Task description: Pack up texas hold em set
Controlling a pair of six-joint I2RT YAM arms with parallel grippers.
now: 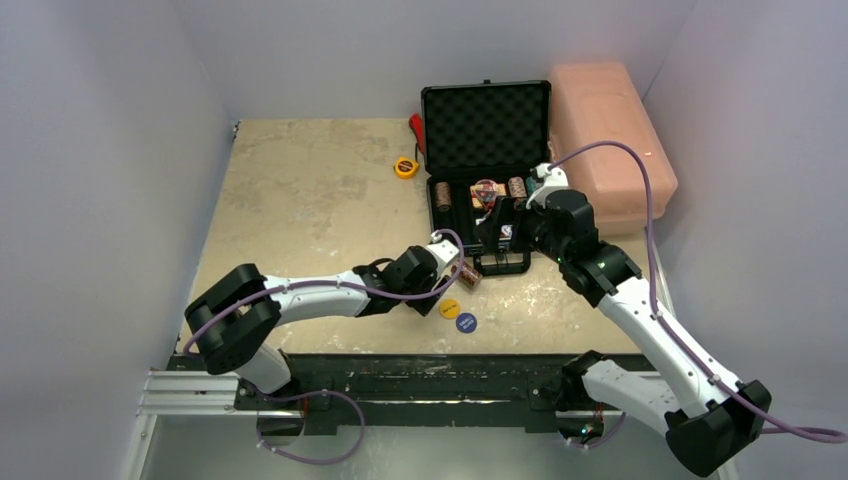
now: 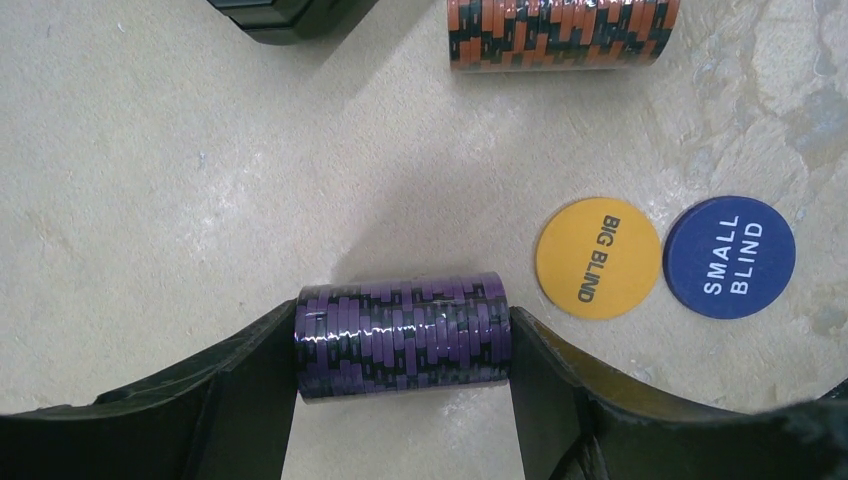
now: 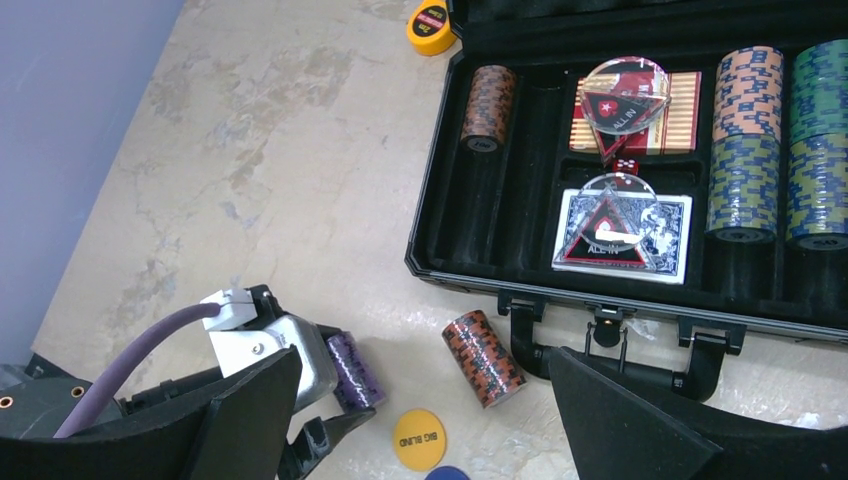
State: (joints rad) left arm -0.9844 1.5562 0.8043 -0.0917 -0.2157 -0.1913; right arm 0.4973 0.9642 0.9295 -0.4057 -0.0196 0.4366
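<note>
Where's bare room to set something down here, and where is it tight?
Bare: the left half of the table, up to the tape measure and briefcase. Crowded: in front of the briefcase, with the orange chip stack, BIG BLIND button, SMALL BLIND button, right gripper, and left gripper gripping the purple chip stack.

Black case (image 1: 485, 120) open at back of table (image 1: 310, 200), foam lid up. Chip stacks (image 1: 441, 192) inside case. Pink box (image 1: 610, 130) just right of case. Yellow tape measure (image 1: 405, 167) left of case. Left gripper (image 1: 452, 266) low near case handle (image 1: 503, 264), small chip stack (image 1: 470, 278) just beside it. Yellow button (image 1: 450, 309) and blue button (image 1: 466, 322) side by side nearby. Right gripper (image 1: 497, 228) over front of case.
</note>
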